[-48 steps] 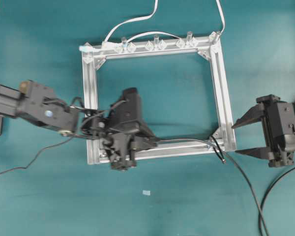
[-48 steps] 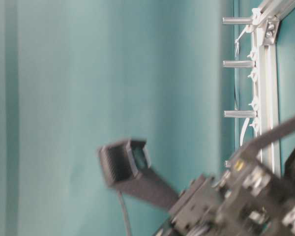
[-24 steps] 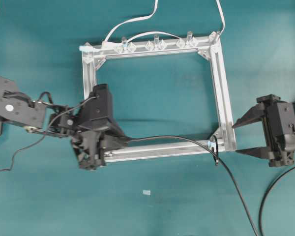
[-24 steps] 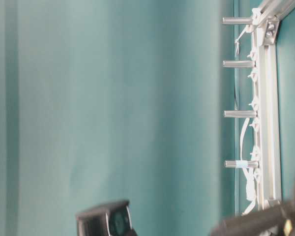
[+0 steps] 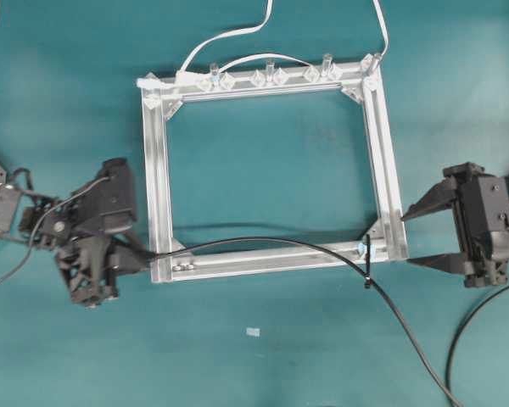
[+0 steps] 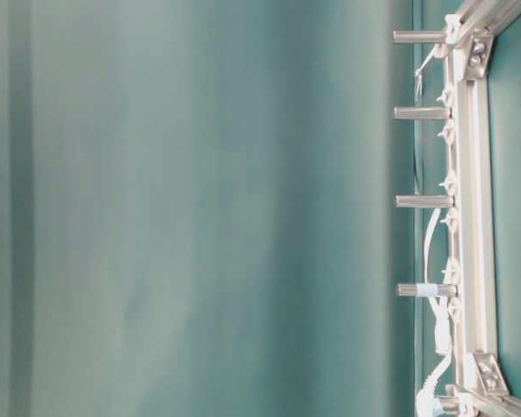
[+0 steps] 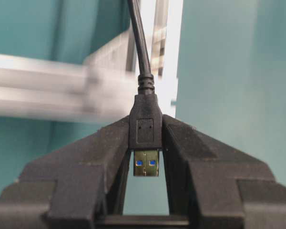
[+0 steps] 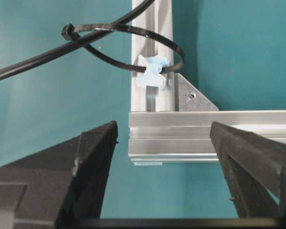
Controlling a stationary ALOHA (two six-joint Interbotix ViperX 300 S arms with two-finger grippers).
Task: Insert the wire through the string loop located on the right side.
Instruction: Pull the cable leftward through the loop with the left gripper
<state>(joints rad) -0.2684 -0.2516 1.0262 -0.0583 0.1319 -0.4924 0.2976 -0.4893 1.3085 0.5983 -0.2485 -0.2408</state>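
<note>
From overhead, my left gripper (image 5: pixel 123 254) sits just outside the lower left corner of the rectangular silver aluminium frame (image 5: pixel 159 170), its jaws pinched on the plug end of the long thin black wire (image 5: pixel 280 243). That wire arcs rightward along the frame's bottom rail, passes the small dark string loop (image 5: pixel 366 263) at the lower right corner, then trails off toward the bottom right of the teal table (image 5: pixel 280 356). My right gripper (image 5: pixel 424 237) waits just right of the frame, jaws spread wide and holding nothing. At table level, neither gripper shows; I see only the frame's rail (image 6: pixel 473 174) with small metal posts (image 6: pixel 421 114) and a white cable (image 6: pixel 436 321). On my left wrist camera, both black fingers (image 7: pixel 100 152) clamp the wire's black plug (image 7: pixel 145 126), its metal tip pointing back between them. On my right wrist camera, the wire (image 8: pixel 43 59) runs through the thin loop (image 8: pixel 148 40), which is fixed to the frame at a pale clip (image 8: pixel 152 74), while my open fingers (image 8: pixel 93 157) flank the frame's corner without touching it.
</note>
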